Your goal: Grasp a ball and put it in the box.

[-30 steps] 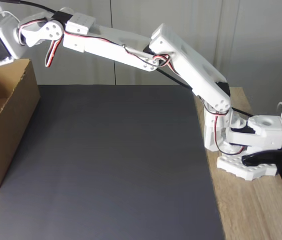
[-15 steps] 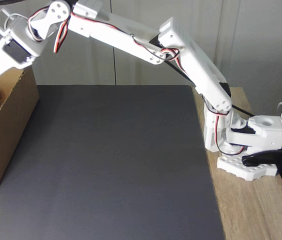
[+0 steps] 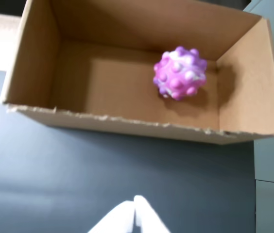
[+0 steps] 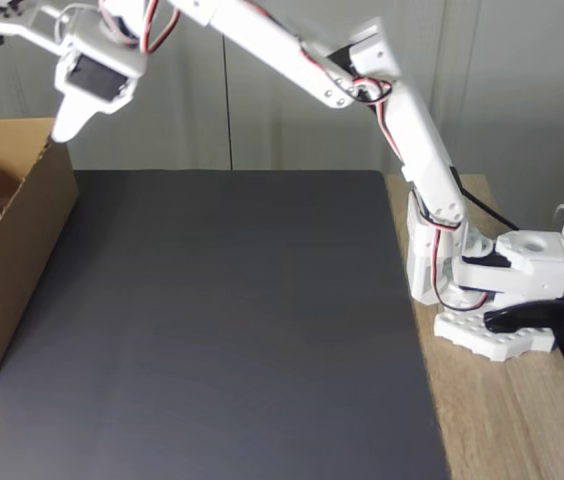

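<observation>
The ball (image 3: 179,73) lies inside the box (image 3: 127,124) (right far corner). The gripper (image 3: 135,206), fingers closed and empty, should lift away clear of the walls.

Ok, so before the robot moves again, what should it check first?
1. Ball inside the box: ok, it rests on the box floor.
2. Gripper let go of the ball: ok, nothing between its fingertips.
3. Gripper closed: ok, the tips meet in the wrist view.
4. Gripper clear of the box walls: ok, it hangs above the rim in the fixed view.
5. Dark mat free for the arm's way back: ok.
</observation>
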### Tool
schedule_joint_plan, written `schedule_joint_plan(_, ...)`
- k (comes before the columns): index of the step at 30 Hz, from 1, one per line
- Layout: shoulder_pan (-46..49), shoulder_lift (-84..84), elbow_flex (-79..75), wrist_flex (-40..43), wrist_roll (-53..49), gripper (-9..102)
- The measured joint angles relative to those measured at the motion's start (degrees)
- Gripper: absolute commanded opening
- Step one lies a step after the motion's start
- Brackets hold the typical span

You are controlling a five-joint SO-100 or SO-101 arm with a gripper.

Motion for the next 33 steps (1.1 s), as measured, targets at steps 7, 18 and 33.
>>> schedule_joint_plan(7,-0.7,6.3,0.0,5.2,-1.1,4)
schedule_joint_plan(18,-1.4,12.8,0.6,6.9,-1.9,4)
schedule_joint_plan(33,-3.0,51.1,52.0,-5.8,-6.5,4)
